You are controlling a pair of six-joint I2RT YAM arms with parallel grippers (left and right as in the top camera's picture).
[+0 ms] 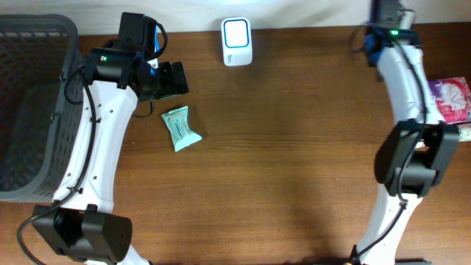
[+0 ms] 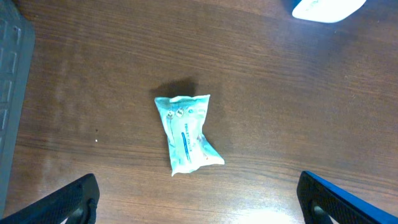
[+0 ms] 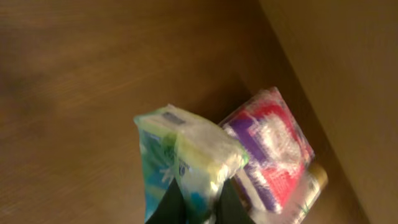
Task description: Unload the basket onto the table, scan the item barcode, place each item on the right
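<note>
The left gripper (image 2: 199,206) hung with its fingers (image 2: 65,200) spread wide and nothing between them, straight above the blue packet (image 2: 186,134). That packet lay flat on the bare table (image 1: 294,162), apart from everything else, near the basket (image 1: 29,110) and well short of the white scanner (image 1: 237,42) at the far edge. It was probably the item to be scanned.

It looked like a small sealed film pouch with soft contents: light, limp and crinkly, likely slick on its flat faces and apt to buckle rather than resist a squeeze. Its two short ends were crimped and flared, and its middle was plumper. Its long side ran across the line between the fingers, so they already faced its two long edges. The best hold seemed to be across that narrow width at the plump middle, low to the wood, since a crimped end would probably fold or slip. Some print showed on the upper face, but no barcode could be made out, so which face had to meet the scanner was unclear.

Far off at the table's other end, the right gripper (image 3: 196,210) was pinched tight on the lower edge of a green packet (image 3: 186,155), held up beside a red packet (image 3: 273,149).
</note>
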